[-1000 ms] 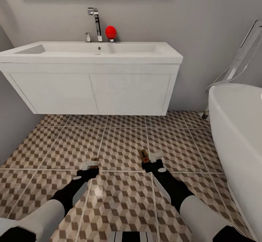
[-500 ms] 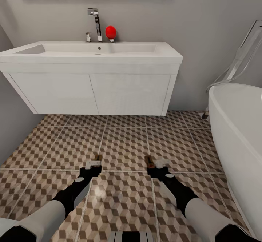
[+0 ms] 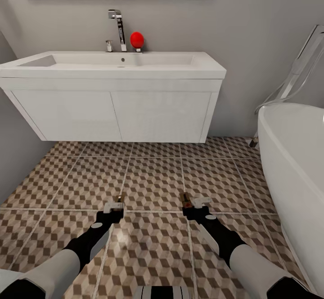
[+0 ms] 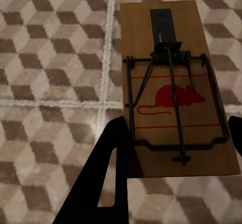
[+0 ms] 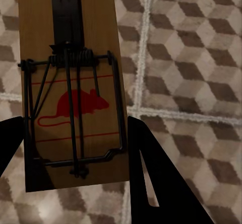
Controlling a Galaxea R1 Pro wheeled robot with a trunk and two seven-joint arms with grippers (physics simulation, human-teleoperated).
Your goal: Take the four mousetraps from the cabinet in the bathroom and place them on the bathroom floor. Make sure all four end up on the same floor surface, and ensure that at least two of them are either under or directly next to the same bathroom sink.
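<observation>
Open tiled floor (image 3: 153, 177) stretches ahead of both end effectors, with a clear gap running under the wall-hung sink (image 3: 112, 67) back to the grey wall (image 3: 252, 29). The white bathtub (image 3: 294, 173) closes off the right side, a slanted bath tap with a hose standing behind it, and a second grey wall (image 3: 13, 155) hems in the left.

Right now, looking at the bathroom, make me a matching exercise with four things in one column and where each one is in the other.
Things:
1. small red ball
2. wooden mousetrap with red mouse print
3. white bathtub
4. chrome tap

Places:
A. between the left tool's fingers
B. far right, by the wall
C. behind the white rectangular basin, left of the ball
D. on the basin's back edge, right of the tap

Pairs: 1-D, 2-A, 3-B, 4-C
</observation>
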